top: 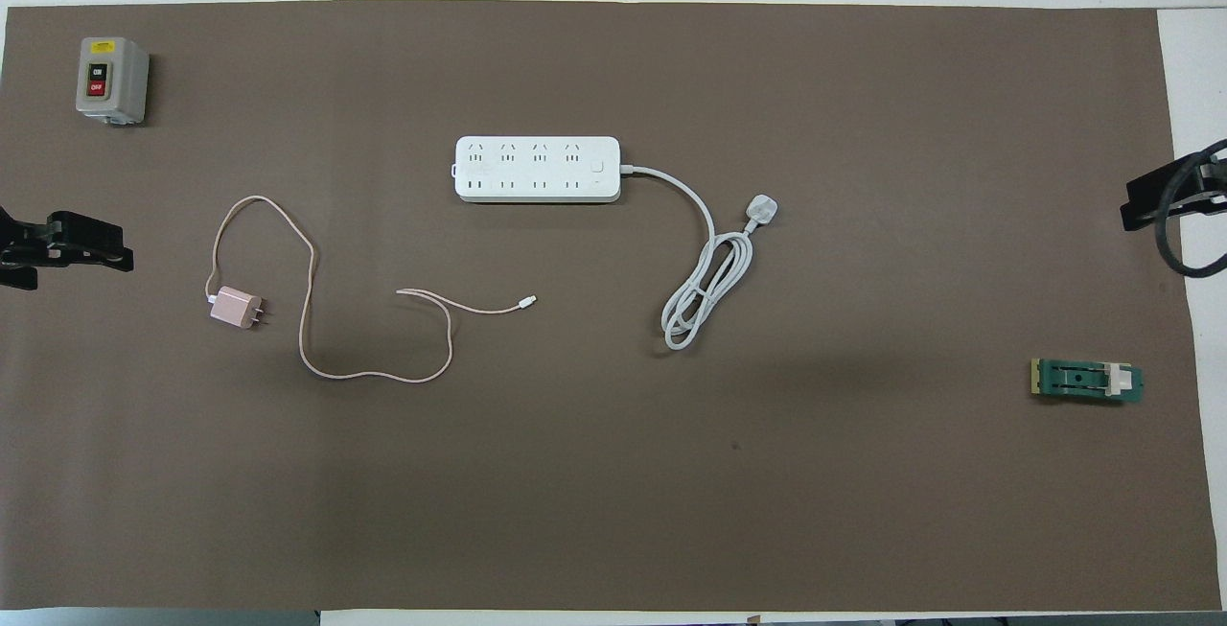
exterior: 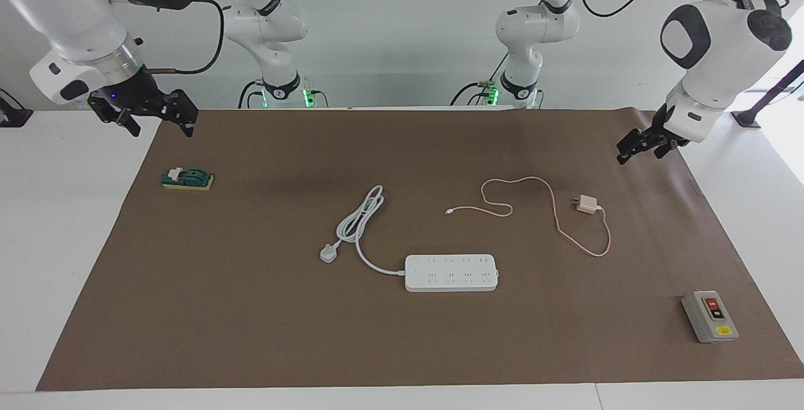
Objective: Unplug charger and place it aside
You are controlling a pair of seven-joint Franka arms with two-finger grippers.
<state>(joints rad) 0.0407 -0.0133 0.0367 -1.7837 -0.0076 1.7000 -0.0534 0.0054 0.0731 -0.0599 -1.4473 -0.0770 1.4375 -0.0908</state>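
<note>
Both claws are up off the brown mat [exterior: 251,334] about midway along its sides; left claw [exterior: 647,144] hangs over the mat's edge at the left arm's end, fingers spread, released, nothing in it; right claw [exterior: 143,110] hangs over the mat's edge at the right arm's end, fingers look parted and empty, though the angle is poor.

Green clip-like block [top: 1086,381] lies flat on the mat toward the right arm's end, nearest the robots of the loose items.

Charger [top: 235,308]: pale-pink cube lying on its side on the mat toward the left arm's end, prongs bare and pointing toward the middle of the worktop [exterior: 63,240], unplugged, well apart from the strip; its pink cable [top: 309,319] loops around it and trails to a free connector mid-mat.

White three-pin plug [top: 761,213] with its coiled cord [top: 700,295] lies mid-mat; the cord runs into the white power strip [top: 537,169], slightly farther out, all sockets vacant.

Grey switch box [top: 111,80] with red and black buttons sits farthest out, at the left arm's end.
</note>
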